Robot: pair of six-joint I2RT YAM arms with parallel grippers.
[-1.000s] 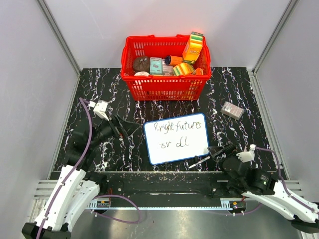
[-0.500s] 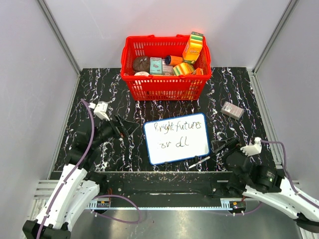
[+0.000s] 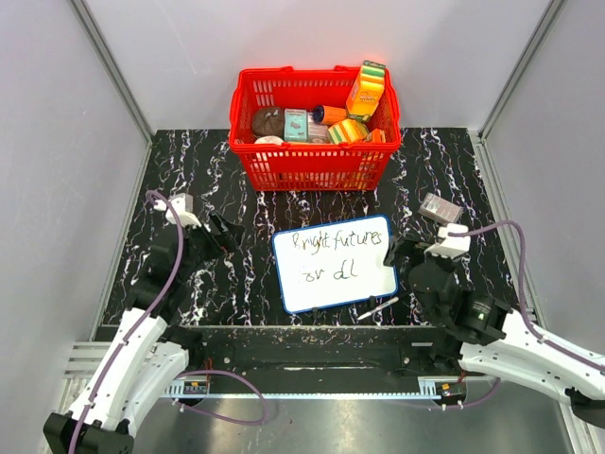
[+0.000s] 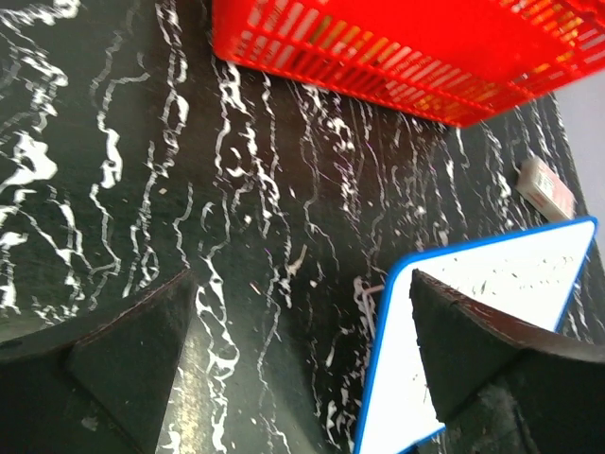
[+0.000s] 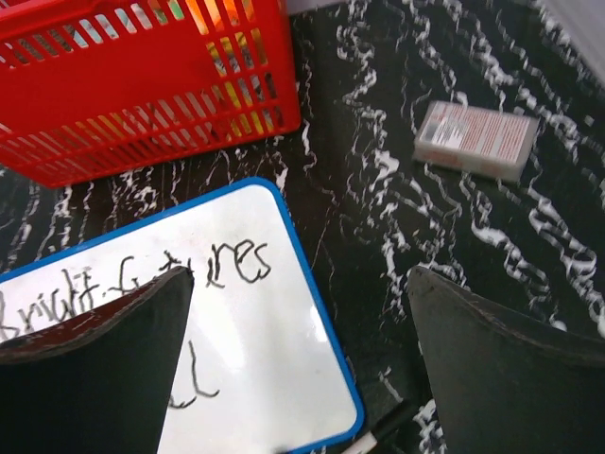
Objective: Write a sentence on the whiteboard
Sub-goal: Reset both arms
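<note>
1. While my right pincer (image 3: 402,251) hangs spread and empty beside the whiteboard (image 3: 334,262), the sentence (image 3: 326,253) looks finished.
2. My left pincer (image 3: 225,234): likewise spread, empty.
3. Next, probably: keep drawing back from the marker (image 3: 378,307) lying by the board's near corner.

A black marble-patterned table (image 3: 454,170) with white veins stands enclosed by plain pale grey wall panels (image 3: 302,38), which meet at slanting aluminium frame rails (image 3: 113,80). The light is even and soft.
</note>
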